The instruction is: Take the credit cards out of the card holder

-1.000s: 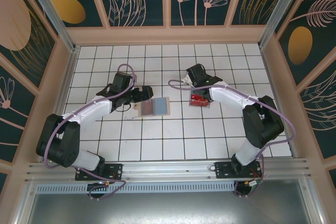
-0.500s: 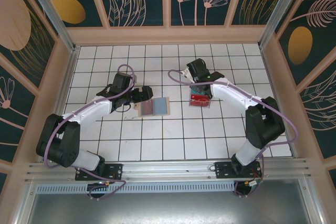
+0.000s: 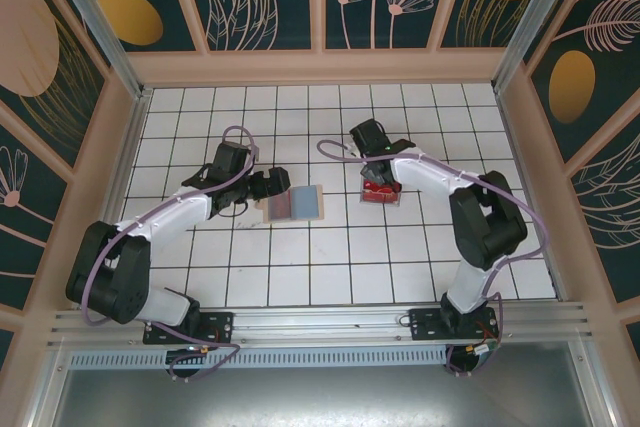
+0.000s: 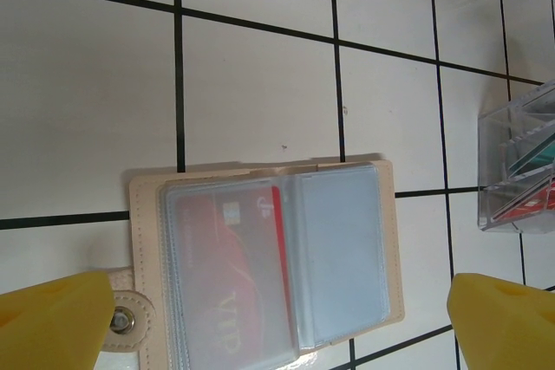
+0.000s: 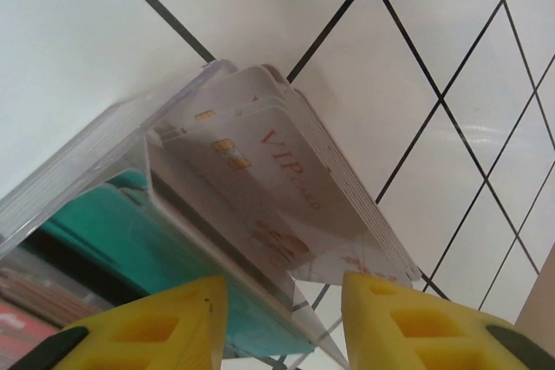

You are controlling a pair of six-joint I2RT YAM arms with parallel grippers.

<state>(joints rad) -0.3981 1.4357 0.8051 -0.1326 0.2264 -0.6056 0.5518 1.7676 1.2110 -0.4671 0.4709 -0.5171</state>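
tan card holder (image 4: pixel 264 257) lies open with glossy clear sleeves (image 4: pixel 338 249).

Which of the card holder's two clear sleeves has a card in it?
The sleeve beside the snap tab, left in the left wrist view: a red VIP card shows through it. The other sleeve looks plain blue-grey.

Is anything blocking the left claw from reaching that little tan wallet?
Nothing visible does. The card holder lies open, framed between the yellow fingers of the open left gripper. The red card inside does sit under a clear sleeve.
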